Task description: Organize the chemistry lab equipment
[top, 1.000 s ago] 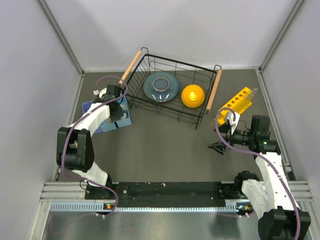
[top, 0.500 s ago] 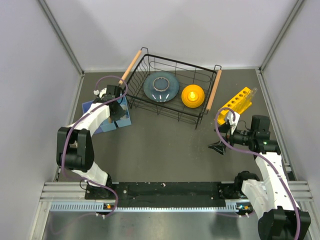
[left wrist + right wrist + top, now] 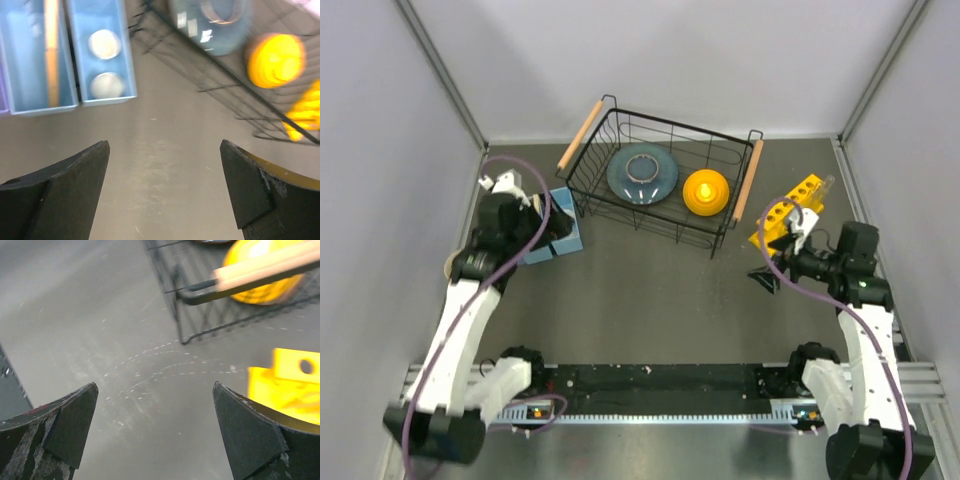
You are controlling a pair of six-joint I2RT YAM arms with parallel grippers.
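A blue tray [image 3: 100, 97] lies at the left. One of its compartments holds two small white round pieces [image 3: 104, 44], and the one beside it holds a wooden stick [image 3: 51, 50]. My left gripper [image 3: 165, 150] is open and empty above bare table, just in front of the tray [image 3: 560, 243]. From above, the left gripper [image 3: 556, 226] is at the tray's right side. The yellow rack [image 3: 790, 208] with round holes lies at the right. My right gripper [image 3: 765, 278] is open and empty beside it, with the rack [image 3: 290, 385] just past its right finger.
The black wire basket [image 3: 620, 125] with wooden handles [image 3: 265, 270] stands at the back centre. It holds a grey-blue plate [image 3: 642, 173] and an orange bowl [image 3: 706, 191]. Grey walls close in the left, back and right.
My left gripper has opened and has risen, staying by the tray. The right gripper has shifted slightly right, toward the yellow rack.
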